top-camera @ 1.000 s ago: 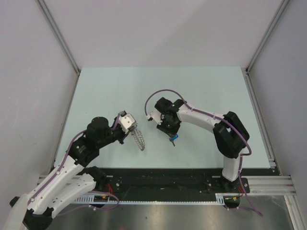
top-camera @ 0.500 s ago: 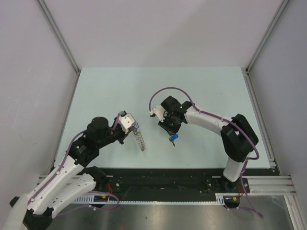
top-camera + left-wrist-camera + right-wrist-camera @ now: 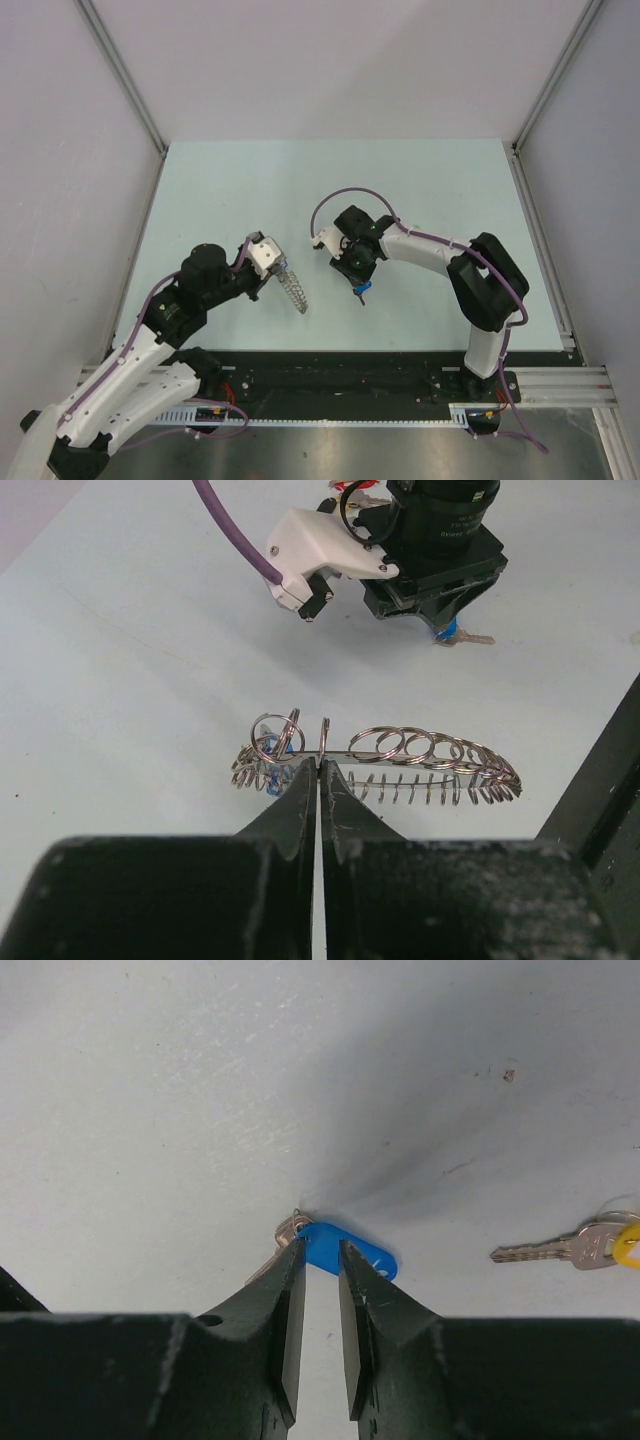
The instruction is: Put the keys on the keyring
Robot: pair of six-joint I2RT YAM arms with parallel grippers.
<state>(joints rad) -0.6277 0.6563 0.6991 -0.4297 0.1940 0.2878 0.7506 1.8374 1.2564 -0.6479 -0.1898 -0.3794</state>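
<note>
The left claw (image 3: 320, 772) is clenched on the keyring (image 3: 400, 758), its 2 fingers pressed together over the near rim so that almost no gap shows between them. The keyring is held edge-on to the left wrist camera, a flattened oval of small wire loops reaching mostly to the right of the grip, with a few larger loops standing up at its left end. A speck of blue shows among those left-end loops, too small to name. From above, the keyring slants away from the grip, its free end pointing toward the arm bases. Whether that end touches the surface (image 3: 250, 180) I cannot tell.

To the right of the keyring in the top view, with bare surface between, the right claw (image 3: 318, 1252) points down at the blue key (image 3: 365, 1255). That key lies flat, its blue head at the fingertips and a bit of metal showing at the head's left end. The 2 fingers stand a narrow slot apart, with pale surface visible through the slot. The right finger overlaps the edge of the blue head, but whether the claw is pinching the key or only resting over it I cannot tell.

A yellow-headed key (image 3: 580, 1247) lies flat on the surface, apart from the blue key. Its place relative to the keyring cannot be told from that view.
</note>
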